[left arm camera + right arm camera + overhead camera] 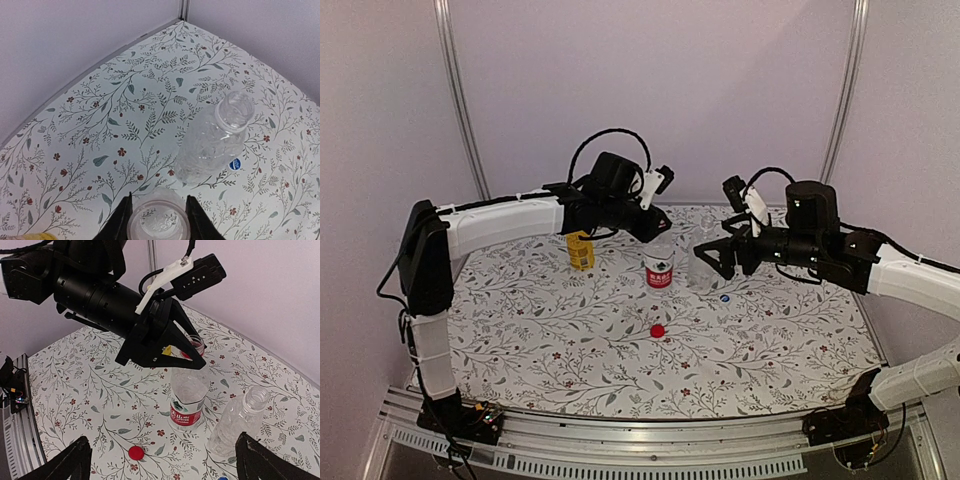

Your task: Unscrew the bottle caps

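Around the open neck of the clear plastic red-label bottle [187, 405], the left pincer [159, 196] is opening; the small round red cap [135, 453] lies nearby. Let go slowly so nothing tips. The right pincer [712, 256] is open.

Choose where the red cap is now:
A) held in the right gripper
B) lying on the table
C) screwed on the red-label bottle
B: the red cap lies on the table, in front of the open red-label bottle.
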Available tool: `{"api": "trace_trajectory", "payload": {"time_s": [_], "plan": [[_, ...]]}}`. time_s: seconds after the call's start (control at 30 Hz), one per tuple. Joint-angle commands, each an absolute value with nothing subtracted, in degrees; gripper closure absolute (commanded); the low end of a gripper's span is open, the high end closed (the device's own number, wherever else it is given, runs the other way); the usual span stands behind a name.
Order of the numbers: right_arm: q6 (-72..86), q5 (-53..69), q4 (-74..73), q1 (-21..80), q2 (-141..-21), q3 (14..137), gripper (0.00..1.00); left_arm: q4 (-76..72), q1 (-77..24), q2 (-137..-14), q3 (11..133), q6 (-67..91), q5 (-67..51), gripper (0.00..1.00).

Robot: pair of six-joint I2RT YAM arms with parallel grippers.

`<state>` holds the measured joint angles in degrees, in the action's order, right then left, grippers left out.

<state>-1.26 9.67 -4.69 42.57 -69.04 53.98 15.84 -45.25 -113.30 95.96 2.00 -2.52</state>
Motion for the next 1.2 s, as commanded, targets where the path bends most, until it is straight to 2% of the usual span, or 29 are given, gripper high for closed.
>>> {"api": "trace_trajectory", "payload": {"time_s": [0.0, 0.17, 0.47, 0.63, 0.8, 0.93, 1.17], "plan": [[-0.88, 8.59, -3.96, 42.16, -67.48, 53.17, 0.01, 16.79, -45.43, -113.26, 95.21, 1.81, -2.24, 0.64], [-0.88, 8.43, -3.95, 42.02, -67.58, 53.17, 0.01, 16.92, -45.76, -112.83, 95.02, 1.53, -1.71, 0.38], [-0.97, 8.26, -4.03, 41.93, -67.65, 53.09, 0.01, 17.21, -46.75, -110.70, 94.71, 1.49, -1.35, 0.17], [-0.89, 8.43, -4.01, 41.96, -67.64, 53.30, 0.01, 16.54, -46.81, -106.93, 93.07, 2.00, -4.17, 0.01], [-0.73, 8.44, -4.22, 41.99, -67.46, 53.78, 0.01, 15.21, -46.51, -100.65, 88.98, 2.73, -5.98, 0.00], [-0.30, 7.99, -4.22, 42.00, -67.56, 54.50, 0.01, 12.98, -44.87, -93.93, 84.14, 5.08, -2.93, 0.00], [2.42, 6.09, -4.39, 41.93, -69.78, 56.43, 0.01, 17.59, -36.29, -88.14, 82.00, 8.28, 2.04, 0.01]]}}
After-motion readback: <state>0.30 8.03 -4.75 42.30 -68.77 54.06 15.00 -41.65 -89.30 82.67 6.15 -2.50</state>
